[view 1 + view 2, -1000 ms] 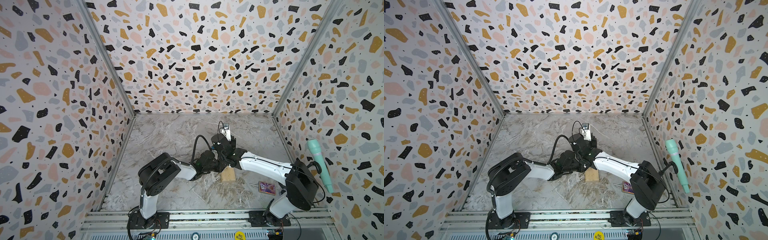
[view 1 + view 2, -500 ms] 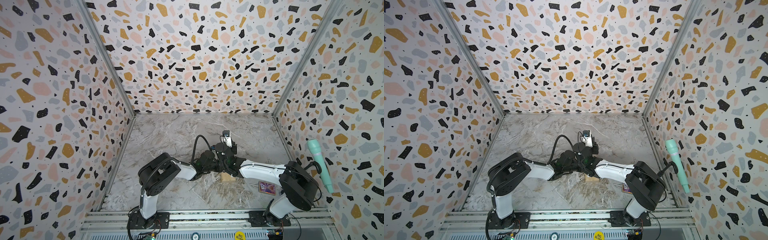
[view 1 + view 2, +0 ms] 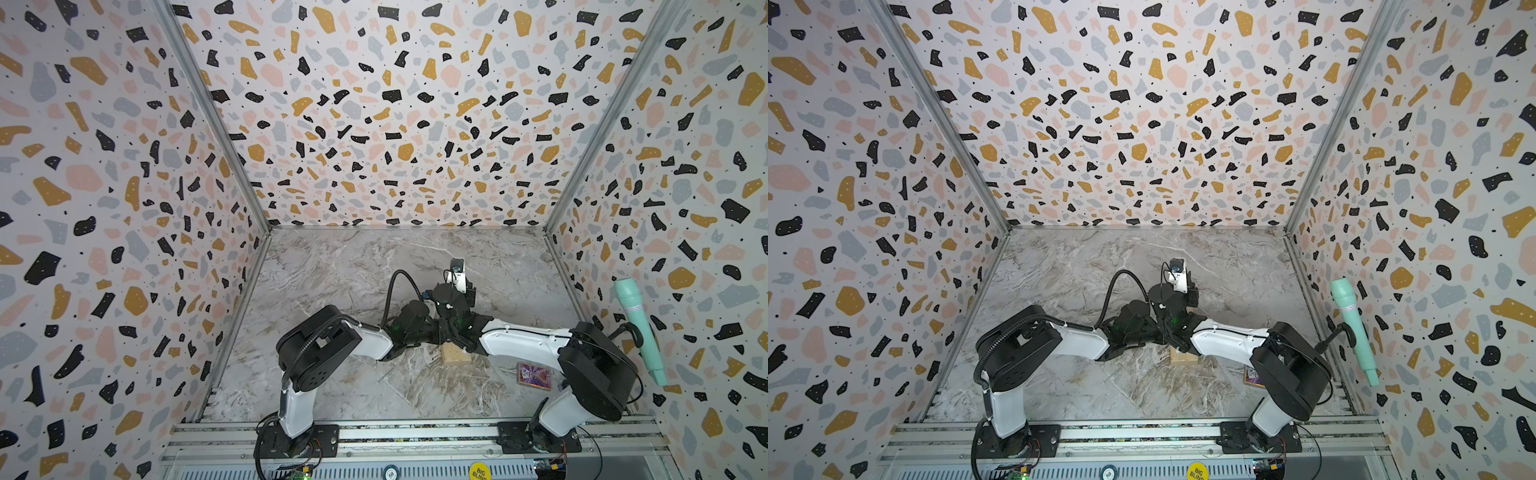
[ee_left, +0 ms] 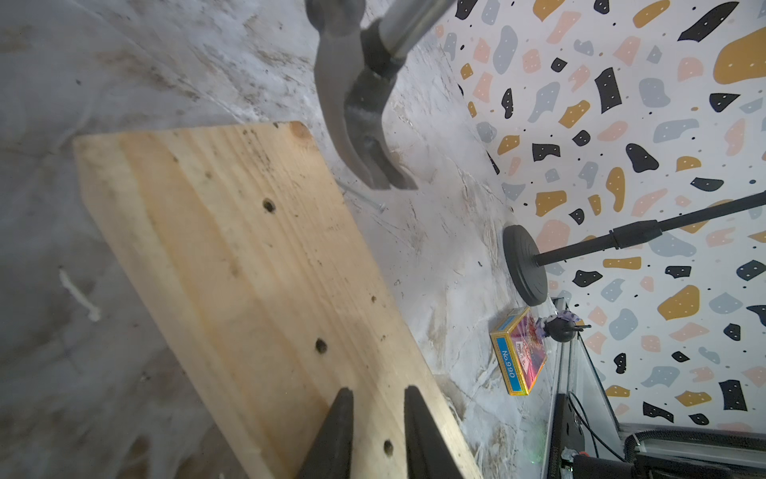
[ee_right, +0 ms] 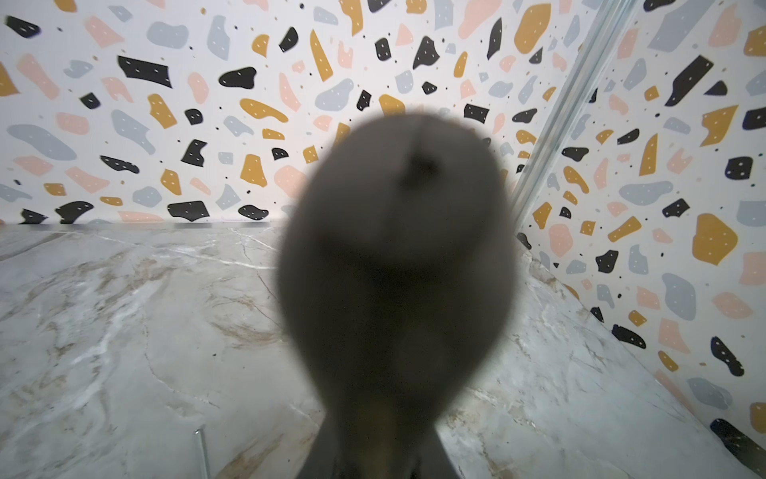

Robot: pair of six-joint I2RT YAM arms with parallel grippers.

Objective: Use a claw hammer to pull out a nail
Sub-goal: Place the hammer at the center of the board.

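Claw hammer [image 4: 364,112] is hidden in both top views. The two wrists meet over it at lower centre, and only a corner of the wood block [image 3: 456,354] shows beneath the right forearm. A blurred dark mass blocks the middle of the right wrist view. The right gripper [image 5: 383,466] barely shows, clamped on the hammer's handle, and the shaft is cut off at the frame edge. The claw hangs just past the block's end, above a nail [image 4: 364,198] lying flat on the table [image 4: 435,257]. Against a second ago, the right forearm sits lower and flatter, covering more of the block. The left arm reaches in low — left gripper [image 4: 378,398] narrowly parted over the block, gripping nothing.
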